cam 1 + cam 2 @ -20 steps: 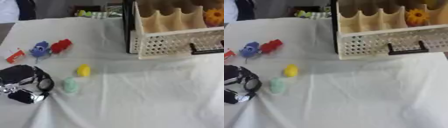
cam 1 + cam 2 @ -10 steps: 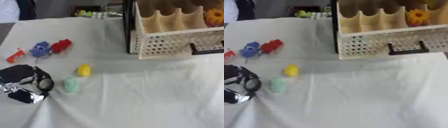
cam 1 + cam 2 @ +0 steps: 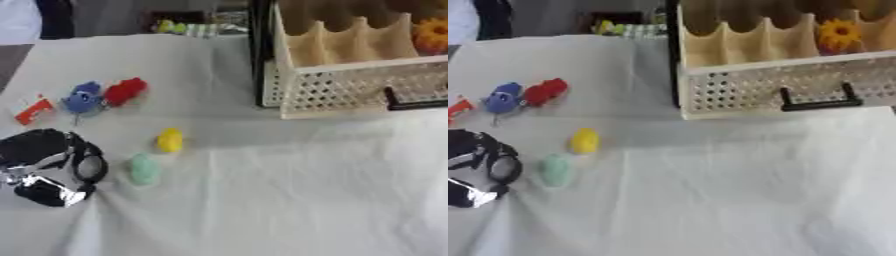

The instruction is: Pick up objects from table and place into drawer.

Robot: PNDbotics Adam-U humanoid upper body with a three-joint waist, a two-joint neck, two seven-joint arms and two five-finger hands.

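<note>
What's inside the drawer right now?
The drawer holds one orange, flower-like object in a compartment toward its right end. The other compartments in view look empty, but the perforated front wall and the dividers hide their floors, so something low could sit there unseen.

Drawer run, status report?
Left robot hand rests beside pale green piece. Right out of view. Drawer open, orange piece inside. Path clear.

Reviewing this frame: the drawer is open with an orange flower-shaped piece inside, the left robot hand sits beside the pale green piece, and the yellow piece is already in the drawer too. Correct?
Not quite. The yellow piece lies on the table, just above the pale green piece, as the left eye view shows. The rest holds: the drawer is open with the orange flower-shaped piece inside, left robot hand beside the green one.
</note>
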